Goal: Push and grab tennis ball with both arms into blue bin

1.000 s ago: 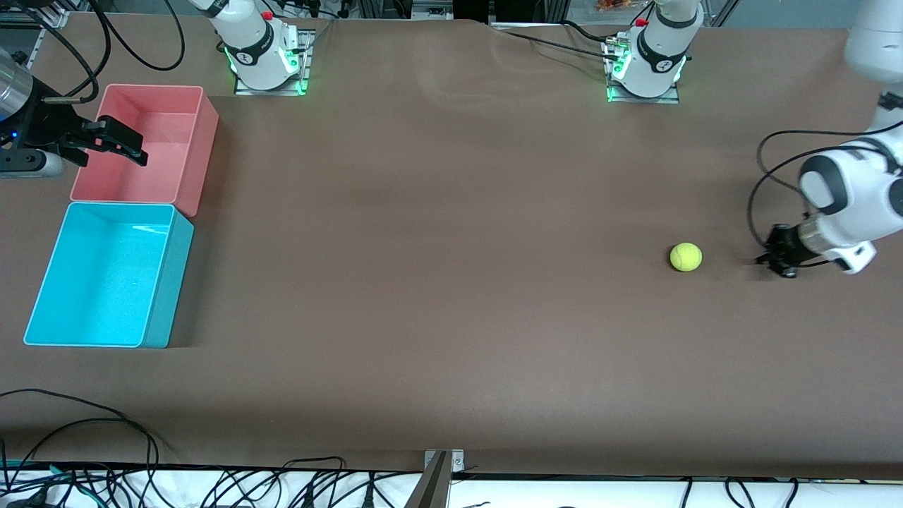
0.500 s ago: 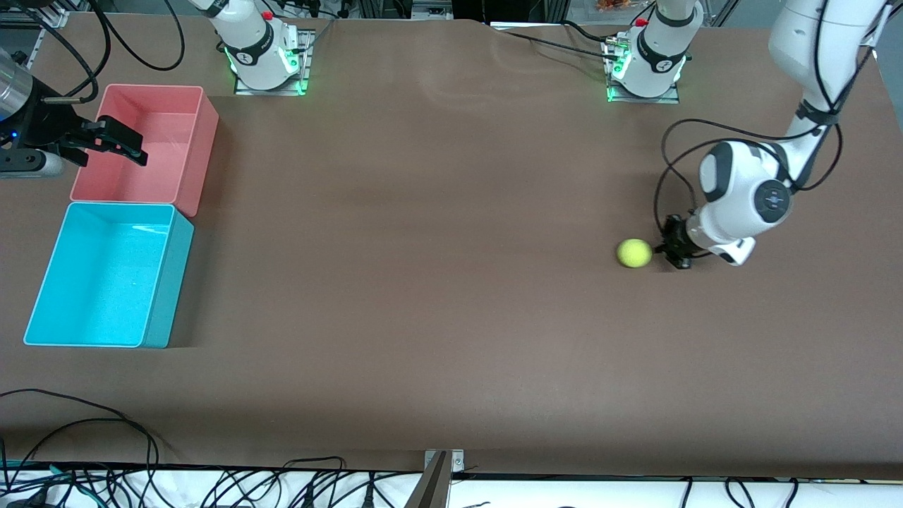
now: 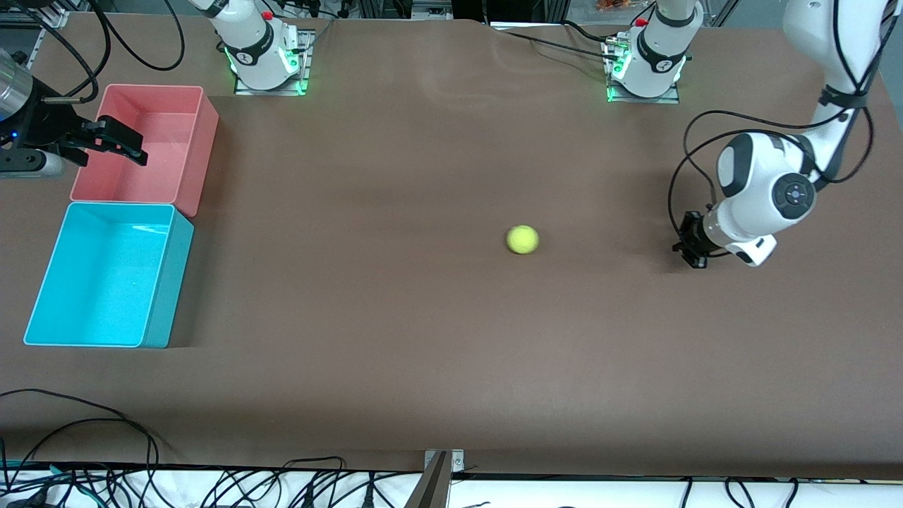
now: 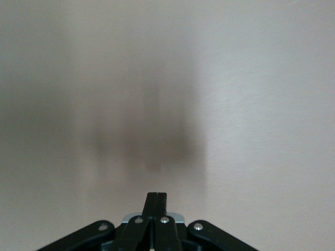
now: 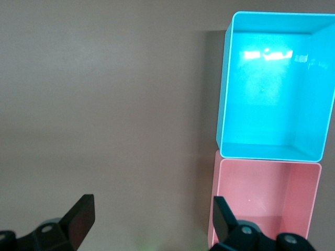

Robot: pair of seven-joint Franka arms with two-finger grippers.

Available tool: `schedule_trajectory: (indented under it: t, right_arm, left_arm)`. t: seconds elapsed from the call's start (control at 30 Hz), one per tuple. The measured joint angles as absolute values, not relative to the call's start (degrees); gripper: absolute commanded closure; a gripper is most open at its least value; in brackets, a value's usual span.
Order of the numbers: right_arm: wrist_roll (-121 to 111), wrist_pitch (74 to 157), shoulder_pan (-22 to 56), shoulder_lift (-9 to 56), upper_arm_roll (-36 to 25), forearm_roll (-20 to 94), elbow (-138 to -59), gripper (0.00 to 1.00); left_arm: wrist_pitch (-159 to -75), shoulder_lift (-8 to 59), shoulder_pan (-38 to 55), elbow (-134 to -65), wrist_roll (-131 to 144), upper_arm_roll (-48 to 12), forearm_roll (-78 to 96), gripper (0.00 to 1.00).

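Note:
The tennis ball lies on the brown table near its middle, and neither wrist view shows it. My left gripper is low at the table toward the left arm's end, well apart from the ball. Its fingers are pressed together with nothing between them. The blue bin stands at the right arm's end, nearer the front camera than the pink bin, and is empty. It also shows in the right wrist view. My right gripper waits open and empty in the air over the pink bin's rim.
The pink bin touches the blue bin and is empty; it also shows in the right wrist view. The arm bases stand along the table's edge farthest from the camera. Cables lie past the nearest edge.
My left gripper swept into the ball and then drew back a little. The ball rolled from the left arm's end to near the table's middle. The right arm has not moved.

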State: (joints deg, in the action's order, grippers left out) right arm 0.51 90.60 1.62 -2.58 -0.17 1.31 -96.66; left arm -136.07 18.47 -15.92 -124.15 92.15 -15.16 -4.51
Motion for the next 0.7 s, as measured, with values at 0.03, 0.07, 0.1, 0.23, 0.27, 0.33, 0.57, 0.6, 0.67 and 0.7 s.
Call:
schedule_trajectory:
  t: [0.03,0.07,0.1,0.23,0.27,0.33,0.57,0.6,0.67,0.7]
  right_arm:
    - [0.5,90.2,1.6,-2.5,-0.2,1.3,-96.7,0.0]
    - [0.5,89.5,1.6,-2.4,-0.1,1.4,-96.8,0.0]
    - [0.5,89.1,1.6,-2.3,-0.1,1.5,-96.8,0.0]
    - [0.5,88.3,1.7,-1.6,0.0,3.5,-97.2,0.0]
    - [0.5,88.2,1.7,-1.4,0.1,4.1,-97.3,0.0]
    - [0.5,88.2,1.8,-1.1,0.6,5.0,-97.7,0.0]
    - [0.6,91.9,3.9,0.7,3.7,5.9,-101.7,0.0]
    - [0.7,93.3,4.4,1.0,4.1,5.9,-102.6,0.0]
    - [0.9,96.5,5.7,1.7,4.7,5.9,-104.8,0.0]
    - [1.0,97.7,6.2,2.1,4.9,5.9,-105.8,0.0]
  left_arm:
    - [-134.7,18.4,-15.9,-122.9,91.5,-15.1,-5.1,1.0]
    - [-133.3,18.3,-15.9,-121.5,90.7,-15.1,-5.5,1.0]
    - [-131.7,18.2,-15.9,-120.0,89.9,-15.1,-5.8,0.76]
    - [-126.3,17.9,-16.5,-114.2,87.3,-15.0,-6.1,0.0]
    - [-125.0,17.9,-16.7,-112.8,86.8,-14.9,-6.1,0.0]
    - [-122.5,17.8,-17.1,-110.1,85.8,-14.8,-6.2,0.0]
    - [-117.7,17.8,-17.8,-103.2,79.5,-14.8,-6.4,0.0]
    - [-117.2,17.8,-17.9,-102.5,78.3,-14.8,-6.4,0.0]
    - [-115.6,17.8,-17.9,-100.7,75.4,-14.8,-6.4,0.0]
    - [-114.9,17.8,-17.9,-99.9,74.1,-14.8,-6.4,0.0]
